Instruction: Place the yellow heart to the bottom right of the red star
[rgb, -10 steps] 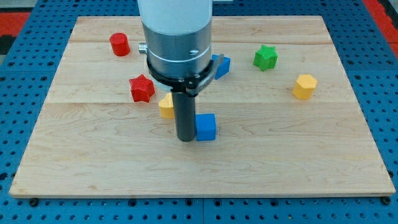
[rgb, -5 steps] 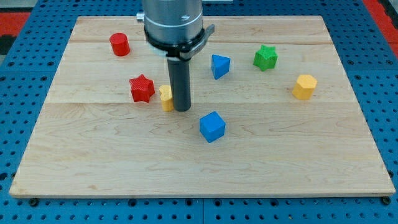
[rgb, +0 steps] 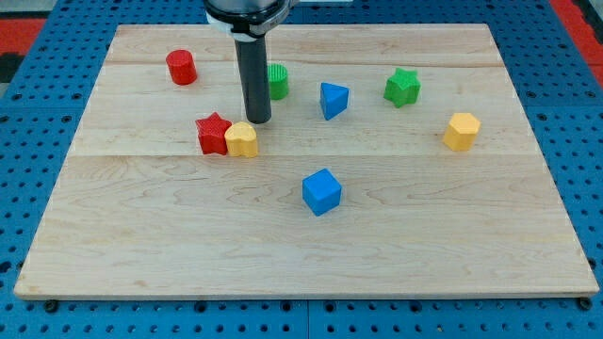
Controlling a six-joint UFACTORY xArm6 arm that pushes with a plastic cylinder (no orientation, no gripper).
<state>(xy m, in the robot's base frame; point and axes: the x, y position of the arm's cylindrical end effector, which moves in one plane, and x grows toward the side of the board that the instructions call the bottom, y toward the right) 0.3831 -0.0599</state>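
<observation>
Yellow heart (rgb: 241,139) touching red star (rgb: 214,133), my tip (rgb: 258,121) just above-right, seemingly apart, no end effector jaws.

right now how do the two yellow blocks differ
The yellow heart lies left of centre, pressed against the red star, with my tip just above it toward the view's top. The yellow hexagon block stands alone near the view's right edge, touching nothing. The heart has a lobed outline; the hexagon has flat facets. Both share the same yellow and look similar in size.
</observation>
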